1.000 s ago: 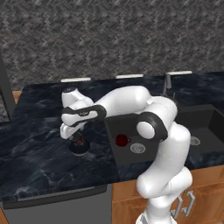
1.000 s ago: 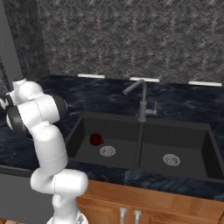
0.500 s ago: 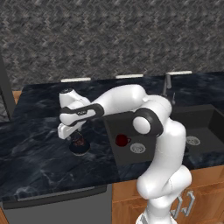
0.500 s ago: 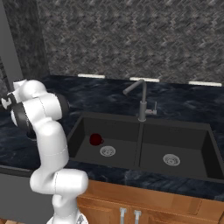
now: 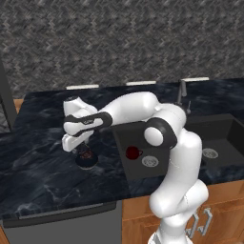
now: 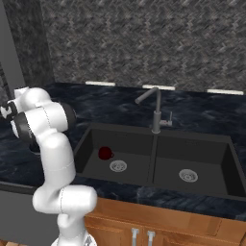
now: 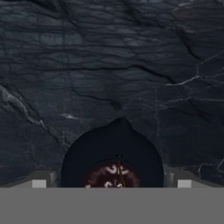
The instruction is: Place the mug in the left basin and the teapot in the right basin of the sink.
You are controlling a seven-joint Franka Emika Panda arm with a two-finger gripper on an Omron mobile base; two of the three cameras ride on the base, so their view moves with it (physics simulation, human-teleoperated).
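Fingertips spread wide, my end effector [image 5: 82, 147] hangs over the teapot [image 5: 86, 160] on the table [image 5: 43, 176]; I should centre on its wire handle before closing. Farther off, the mug [image 5: 133, 153] sits in the left basin [image 5: 143, 167].

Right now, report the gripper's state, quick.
Gripper: open, holding nothing; its fingertips stand either side of the small squat black teapot on the dark marble counter.
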